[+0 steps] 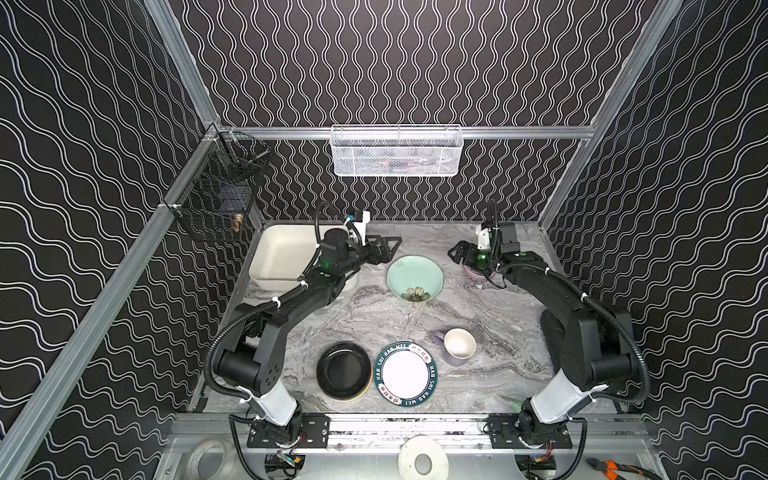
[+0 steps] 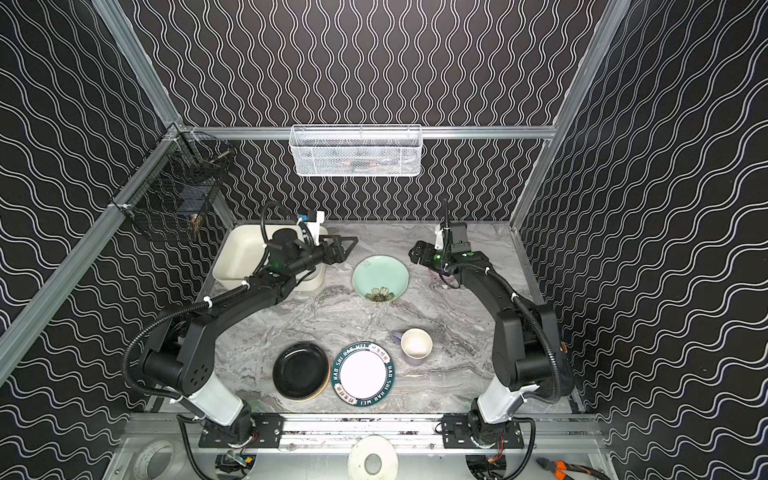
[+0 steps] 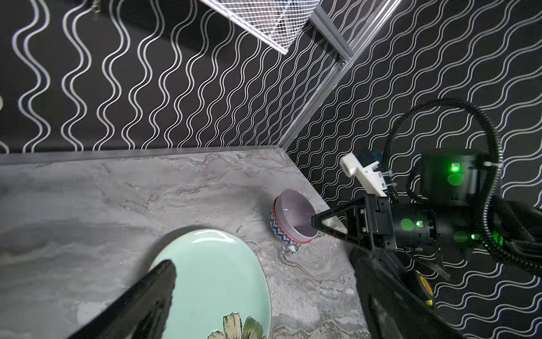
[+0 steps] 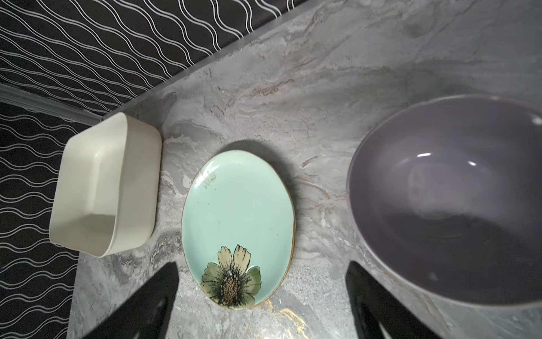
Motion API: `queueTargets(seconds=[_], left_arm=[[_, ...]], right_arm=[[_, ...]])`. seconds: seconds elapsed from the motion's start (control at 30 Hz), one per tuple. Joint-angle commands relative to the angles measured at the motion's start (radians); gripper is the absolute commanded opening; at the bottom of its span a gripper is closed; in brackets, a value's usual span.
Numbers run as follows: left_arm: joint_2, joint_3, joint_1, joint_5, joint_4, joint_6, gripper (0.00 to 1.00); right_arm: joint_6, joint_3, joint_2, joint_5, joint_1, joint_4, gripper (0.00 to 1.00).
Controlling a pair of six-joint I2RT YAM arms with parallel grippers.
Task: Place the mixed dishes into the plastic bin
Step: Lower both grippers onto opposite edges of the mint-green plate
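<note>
While right tool (image 4: 262, 267) gapes, lavender bowl (image 4: 451, 205) lies just beside.

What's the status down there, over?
Left gripper open, by mint plate. Right gripper open, at lavender bowl. Plastic bin shows no dishes yet. Left arm overhangs the bin.

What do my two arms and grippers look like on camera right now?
The left arm and right arm are black with white lowest links, ribbed black cable hoses held by white ties, and green wrist lights. The left gripper and right gripper have black triangular fingers.
</note>
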Motion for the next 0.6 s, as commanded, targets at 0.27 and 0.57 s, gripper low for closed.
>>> queueTargets(seconds=[0.27, 0.57], left_arm=[[0.264, 0.306, -0.112, -0.123, -0.585, -0.031, 0.85], [0.358, 0.388, -0.144, -0.293, -0.738, -0.014, 0.84]], right_arm=[[0.030, 0.018, 0.083, -0.113, 0.018, -0.040, 0.76], [0.012, -0.026, 0.114, -0.085, 0.043, -0.058, 0.76]])
